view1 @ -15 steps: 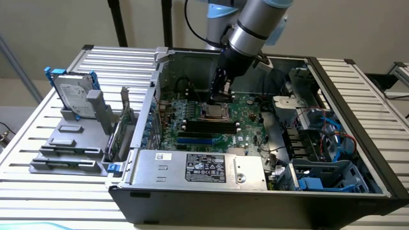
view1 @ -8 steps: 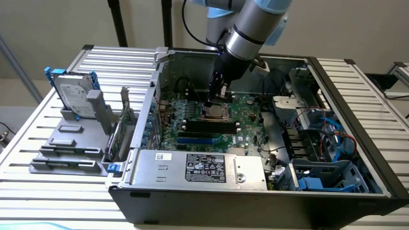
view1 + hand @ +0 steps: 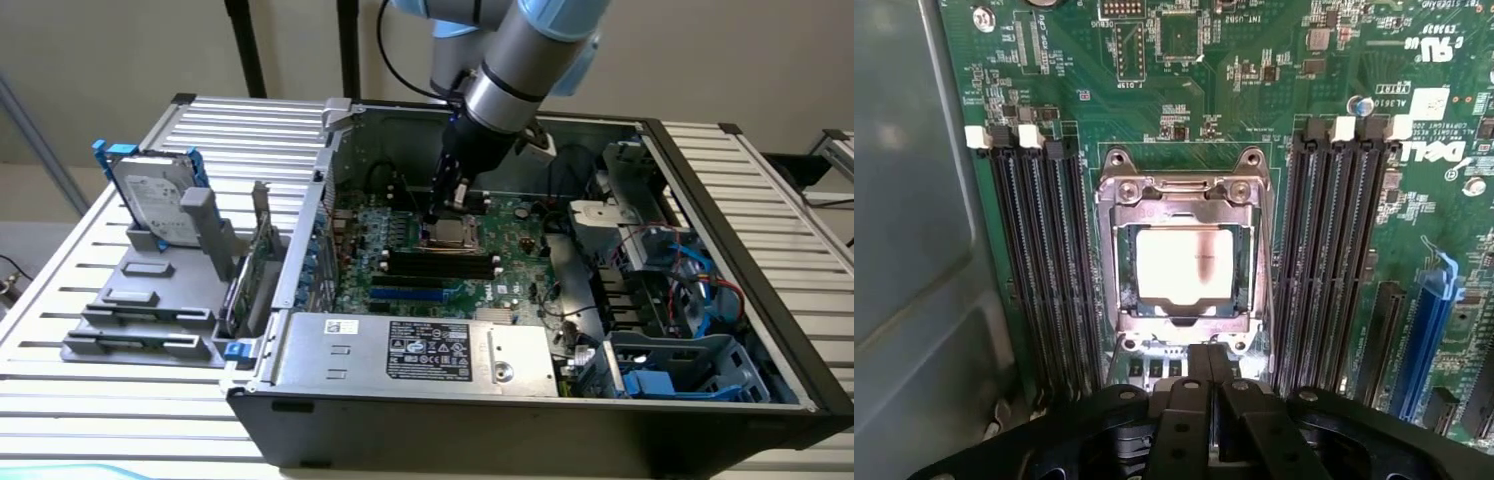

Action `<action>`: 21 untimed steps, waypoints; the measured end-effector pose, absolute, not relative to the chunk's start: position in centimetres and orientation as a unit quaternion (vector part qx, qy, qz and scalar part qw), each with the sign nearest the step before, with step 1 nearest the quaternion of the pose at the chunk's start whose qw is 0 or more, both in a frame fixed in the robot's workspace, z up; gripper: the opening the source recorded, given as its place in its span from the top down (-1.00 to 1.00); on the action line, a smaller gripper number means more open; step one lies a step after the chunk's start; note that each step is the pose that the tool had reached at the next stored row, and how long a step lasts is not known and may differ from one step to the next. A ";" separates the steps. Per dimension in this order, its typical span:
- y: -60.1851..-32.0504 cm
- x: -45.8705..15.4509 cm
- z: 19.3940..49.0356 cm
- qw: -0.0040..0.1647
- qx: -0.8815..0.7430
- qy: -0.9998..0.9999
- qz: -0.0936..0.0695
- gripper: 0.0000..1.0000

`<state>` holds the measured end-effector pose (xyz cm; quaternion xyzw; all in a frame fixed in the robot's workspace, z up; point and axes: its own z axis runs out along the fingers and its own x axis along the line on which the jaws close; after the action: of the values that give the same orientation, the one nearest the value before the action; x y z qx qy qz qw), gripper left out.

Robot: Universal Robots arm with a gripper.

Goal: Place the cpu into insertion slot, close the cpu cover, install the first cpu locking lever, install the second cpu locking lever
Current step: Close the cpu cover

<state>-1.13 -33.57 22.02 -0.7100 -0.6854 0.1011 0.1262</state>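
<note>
Sitting in the insertion slot (image 3: 1125, 282), the cpu (image 3: 1184, 262) shows silvery through the window of the cpu cover (image 3: 1184, 192), which lies flat over it. Black memory slots (image 3: 1039, 270) flank both sides. The hand (image 3: 1209, 358) hovers at the socket's edge, fingers pressed together, gripping nothing.

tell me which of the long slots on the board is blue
The single blue slot, set beyond one bank of black memory slots, farther from the cpu; every other long slot is black.

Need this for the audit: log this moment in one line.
small silvery square cpu: seated | silvery metal frame cover: down over it | hand: shut, near cover's edge
</note>
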 end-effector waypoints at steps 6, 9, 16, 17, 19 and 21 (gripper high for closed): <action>-33.6 -1.8 21.2 0.127 -0.712 -0.684 0.097 0.79; -33.6 -1.8 21.0 0.128 -0.713 -0.683 0.094 0.79; -33.6 -1.9 20.3 0.123 -0.714 -0.684 0.088 0.79; -33.6 -1.9 20.2 0.122 -0.714 -0.684 0.087 0.79; -33.6 -2.0 20.1 0.120 -0.714 -0.684 0.085 0.79; -33.6 -2.0 20.1 0.119 -0.714 -0.684 0.085 0.79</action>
<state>-2.03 -33.58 20.06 -0.7143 -0.6844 0.0847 0.1193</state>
